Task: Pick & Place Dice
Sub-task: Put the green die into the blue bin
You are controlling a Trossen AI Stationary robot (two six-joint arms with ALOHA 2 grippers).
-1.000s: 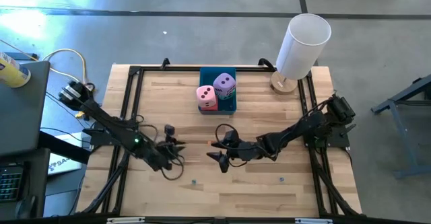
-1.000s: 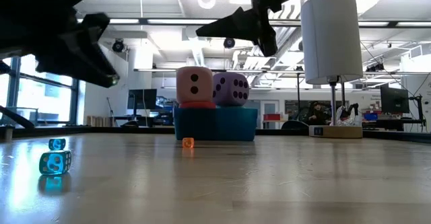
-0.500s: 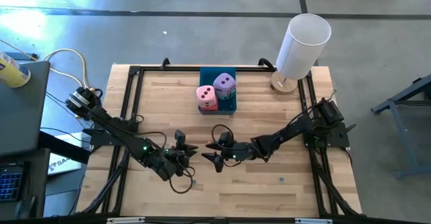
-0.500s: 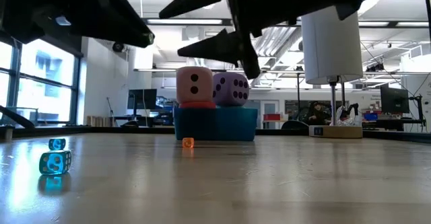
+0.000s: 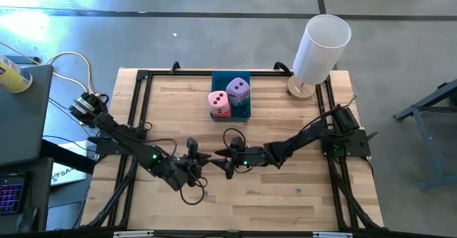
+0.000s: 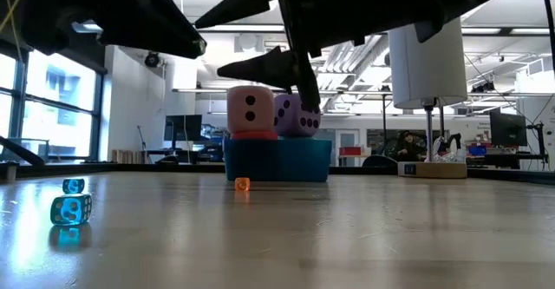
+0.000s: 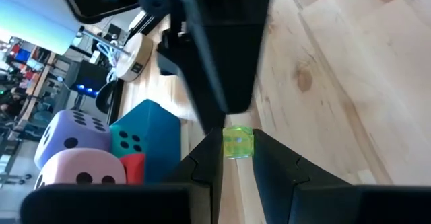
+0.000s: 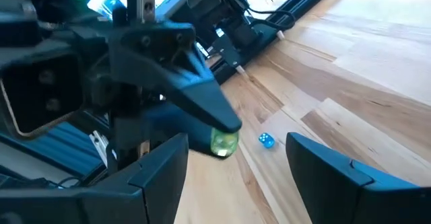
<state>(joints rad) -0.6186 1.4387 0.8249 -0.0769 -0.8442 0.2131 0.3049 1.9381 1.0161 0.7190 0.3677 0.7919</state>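
- I count four soft dice in the blue tray (image 5: 240, 113), beyond both tools: pink (image 5: 219, 103), lilac (image 5: 238, 91), teal (image 7: 129, 142), red (image 7: 135, 167).
- Left tool (image 7: 237, 165) pinches one small yellow-green die (image 7: 237, 143).
- Right tool (image 8: 229, 158) gapes, empty, facing it.

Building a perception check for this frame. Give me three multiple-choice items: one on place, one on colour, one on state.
1. Where is the pink die?
A. bare table
B. in the blue tray, beside the purple die
C. in a gripper

2. What colour is the small die in the left gripper?
A. orange
B. blue
C. yellow-green

3. How is the right gripper?
A. open, empty
B. shut on a die
C. shut, empty

Answers:
1. B: it sits in the tray in the high view.
2. C: both wrist views show it.
3. A: its fingers stand wide apart with nothing held.
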